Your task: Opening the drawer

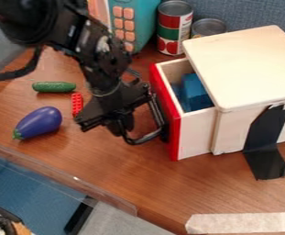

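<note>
Drawer seen partly open at wooden box on right; blue object held inside. Gripper positioned beside black handle; whether jaws are open or closed cannot be told. Eggplant, red brick, cucumber placed left on bench.

Table with box, eggplant, cucumber

Left of frame: purple eggplant; above it, green cucumber; red studded brick nearby. Top centre: teal box, two cans. Lower right: pale tape.
</note>
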{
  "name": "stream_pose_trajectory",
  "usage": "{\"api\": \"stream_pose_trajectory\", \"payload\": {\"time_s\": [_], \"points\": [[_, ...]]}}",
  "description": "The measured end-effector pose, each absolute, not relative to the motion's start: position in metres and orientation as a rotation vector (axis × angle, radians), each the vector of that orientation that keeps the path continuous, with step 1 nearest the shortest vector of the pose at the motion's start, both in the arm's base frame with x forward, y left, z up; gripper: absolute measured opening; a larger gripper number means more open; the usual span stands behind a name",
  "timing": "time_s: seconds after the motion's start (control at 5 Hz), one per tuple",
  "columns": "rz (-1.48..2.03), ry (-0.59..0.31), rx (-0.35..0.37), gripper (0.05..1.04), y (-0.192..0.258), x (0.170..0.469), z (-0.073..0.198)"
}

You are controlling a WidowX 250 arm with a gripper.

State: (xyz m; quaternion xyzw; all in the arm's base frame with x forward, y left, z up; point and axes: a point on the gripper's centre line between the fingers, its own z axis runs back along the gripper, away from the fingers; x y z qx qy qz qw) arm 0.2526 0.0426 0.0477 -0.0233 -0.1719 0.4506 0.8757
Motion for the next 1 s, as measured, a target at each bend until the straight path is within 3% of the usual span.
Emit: {"api": "stream_pose_trajectory", "payload": {"time_s": [1.0], "points": [[0.914, -0.286, 0.009, 0.135, 0.066, 0.243, 0.055]]}}
